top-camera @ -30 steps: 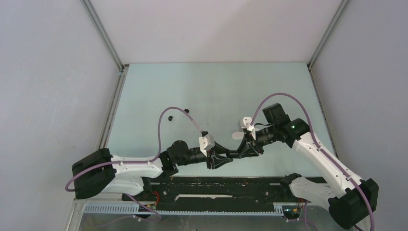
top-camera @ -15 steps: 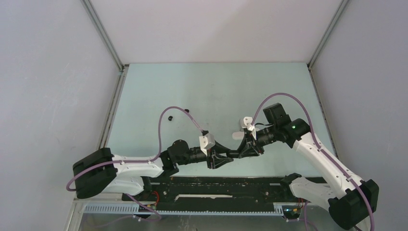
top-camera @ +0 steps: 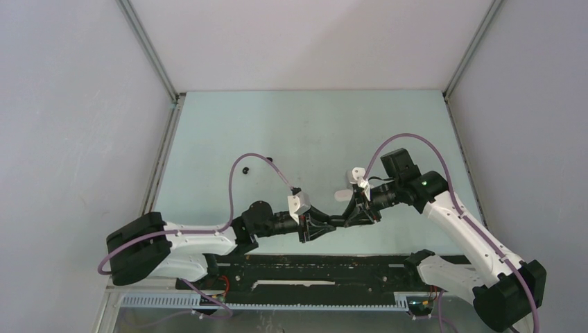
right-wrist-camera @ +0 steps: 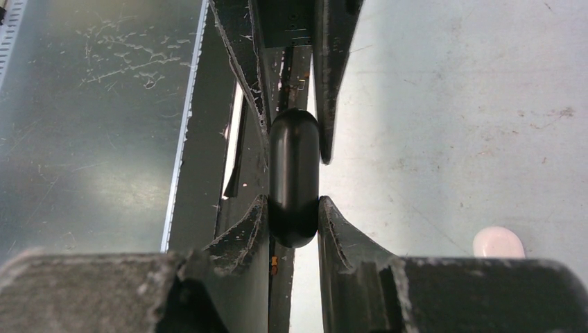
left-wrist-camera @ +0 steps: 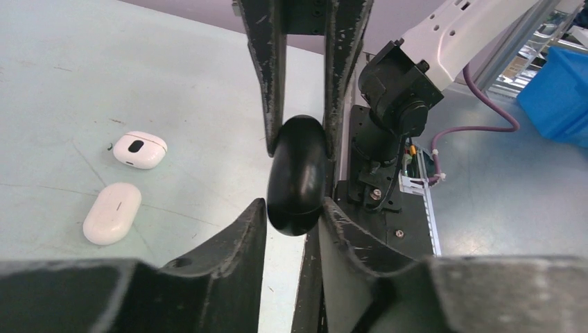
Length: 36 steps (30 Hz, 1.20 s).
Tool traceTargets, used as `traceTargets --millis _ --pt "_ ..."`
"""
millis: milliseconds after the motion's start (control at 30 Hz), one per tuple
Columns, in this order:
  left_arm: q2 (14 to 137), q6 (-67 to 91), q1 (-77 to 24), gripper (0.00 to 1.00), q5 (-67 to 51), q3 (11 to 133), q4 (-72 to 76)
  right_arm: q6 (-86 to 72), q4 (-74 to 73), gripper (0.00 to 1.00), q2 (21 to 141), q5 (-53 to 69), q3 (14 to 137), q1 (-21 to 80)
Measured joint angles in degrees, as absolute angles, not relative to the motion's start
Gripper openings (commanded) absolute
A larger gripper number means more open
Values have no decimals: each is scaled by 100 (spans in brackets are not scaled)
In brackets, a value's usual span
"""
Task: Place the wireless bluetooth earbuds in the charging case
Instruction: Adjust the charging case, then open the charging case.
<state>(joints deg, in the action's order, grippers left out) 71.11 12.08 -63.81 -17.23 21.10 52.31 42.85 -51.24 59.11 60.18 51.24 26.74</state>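
While the left gripper (left-wrist-camera: 291, 205) and right gripper (right-wrist-camera: 292, 205) both clamp narrowly on the shut-looking black charging case (left-wrist-camera: 298, 163) between them, two black earbuds (top-camera: 245, 168) lie loose on the table (top-camera: 312, 118), well apart from it, so nothing's inserted yet.

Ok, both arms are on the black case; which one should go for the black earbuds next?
Left, I'd say. The black earbuds lie on the table's left half, just past the left arm. The right fingers clamp the black case and could hold it alone.
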Motion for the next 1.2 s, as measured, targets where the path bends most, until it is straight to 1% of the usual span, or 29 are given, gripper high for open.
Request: traceTargets --millis 133,167,300,500,533,867,1067,1200 --pt "7146 1262 -6357 3 -1837 2110 5275 4287 -5111 12 5911 6012 5124 2665" --pt "7159 1291 -6353 0 -1848 2110 5288 4285 -5109 15 5911 6005 5124 2659" --pt "7238 1280 -6333 0 -1946 2110 5391 4154 -5089 27 5913 5996 5120 2630" --pt "7249 1168 -6281 0 -1973 2110 5489 3459 -4886 48 6055 6233 5116 2349" --pt "7249 1151 -6281 0 -1977 2108 5494 3336 -4860 50 6108 6298 5116 2285" --pt "7249 1048 -6287 0 -2023 2021 5531 2842 -4799 54 6761 6930 5280 1669" --pt "7255 1057 -6283 0 -2027 2018 5564 2860 -4888 59 6792 7249 5365 1433" --pt "7271 1208 -6160 0 -2029 1905 5765 3059 -5124 59 6785 7467 5542 1234"
